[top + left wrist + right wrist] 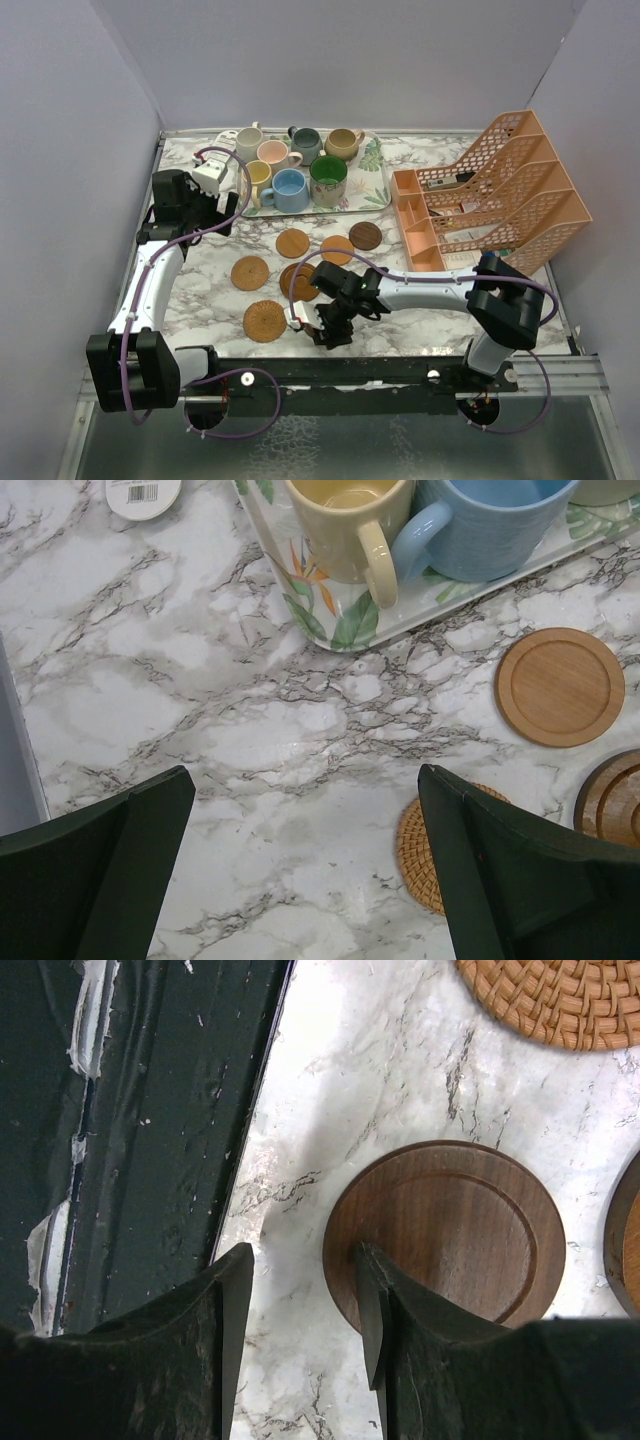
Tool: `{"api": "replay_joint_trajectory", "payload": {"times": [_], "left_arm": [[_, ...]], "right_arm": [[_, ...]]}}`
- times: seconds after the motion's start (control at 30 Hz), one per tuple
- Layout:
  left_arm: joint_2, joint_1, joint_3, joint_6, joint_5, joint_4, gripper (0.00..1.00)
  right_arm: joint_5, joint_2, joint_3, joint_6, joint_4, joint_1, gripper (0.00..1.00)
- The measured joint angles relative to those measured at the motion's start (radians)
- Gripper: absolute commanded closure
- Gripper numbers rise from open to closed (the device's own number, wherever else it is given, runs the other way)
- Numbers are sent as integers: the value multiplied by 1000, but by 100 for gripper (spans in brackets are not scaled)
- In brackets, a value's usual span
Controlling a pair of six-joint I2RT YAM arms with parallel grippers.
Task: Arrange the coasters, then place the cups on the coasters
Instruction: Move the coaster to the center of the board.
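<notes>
The right claw [302,1270], half open, straddles the walnut coaster [460,1230] at six o'clock; we advise closing squarely. The left claw [305,780] gapes.

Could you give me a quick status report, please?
Left gripper open, empty, by tray. Right gripper open, over dark coaster rim, near edge. All cups on tray, none on coasters. Nothing blocking.
</notes>
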Motion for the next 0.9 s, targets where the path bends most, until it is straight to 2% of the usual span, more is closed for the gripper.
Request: {"api": "replay_joint_trajectory", "payload": {"times": [0.3, 0.47, 0.77, 0.9], "left_arm": [[0, 5, 0, -1, 7, 0, 1], [0, 5, 0, -3, 13, 0, 1], [0, 5, 0, -5, 22, 0, 1], [-1, 5, 0, -8, 32, 0, 1]], "right_arm": [[26, -8, 0, 1, 0, -35, 55], [29, -63, 0, 4, 3, -112, 55], [41, -115, 41, 48, 26, -352, 54], [122, -112, 80, 101, 51, -460, 54]]}}
